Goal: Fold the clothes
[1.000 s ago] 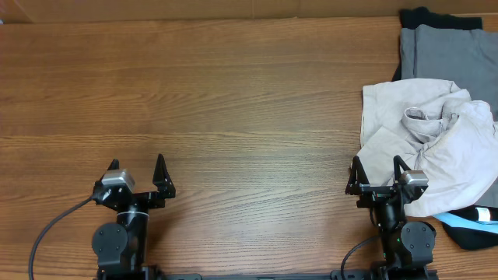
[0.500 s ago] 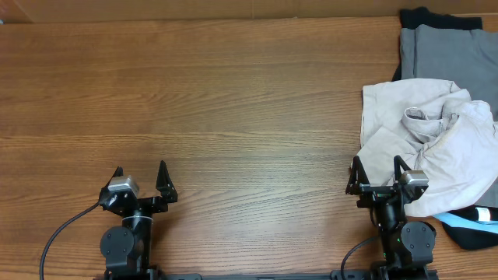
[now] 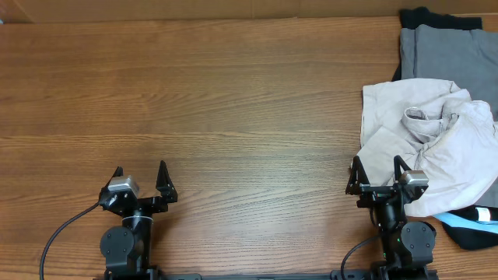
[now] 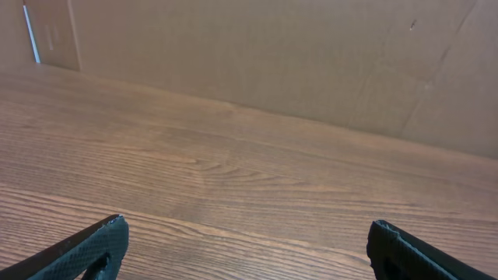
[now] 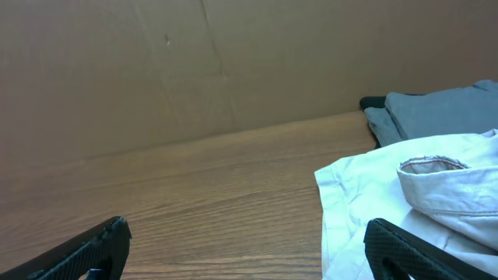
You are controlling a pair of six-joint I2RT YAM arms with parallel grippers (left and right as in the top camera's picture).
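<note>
A crumpled pale beige garment (image 3: 436, 140) lies in a heap at the right side of the table; it also shows in the right wrist view (image 5: 412, 194). A folded grey garment (image 3: 447, 50) lies on a black one at the far right corner, also seen in the right wrist view (image 5: 436, 109). My right gripper (image 3: 377, 173) is open and empty at the heap's near left edge, its right finger over the cloth (image 5: 245, 241). My left gripper (image 3: 140, 177) is open and empty over bare wood at the near left (image 4: 245, 241).
A black garment with a light blue piece (image 3: 471, 225) sticks out from under the beige heap at the near right. A brown cardboard wall (image 4: 272, 54) runs along the table's far edge. The wooden tabletop (image 3: 233, 117) spreads left of the clothes.
The left arm shifted slightly to the right and toward the near edge between the first earlier frame and the second. Since then nothing has moved.
</note>
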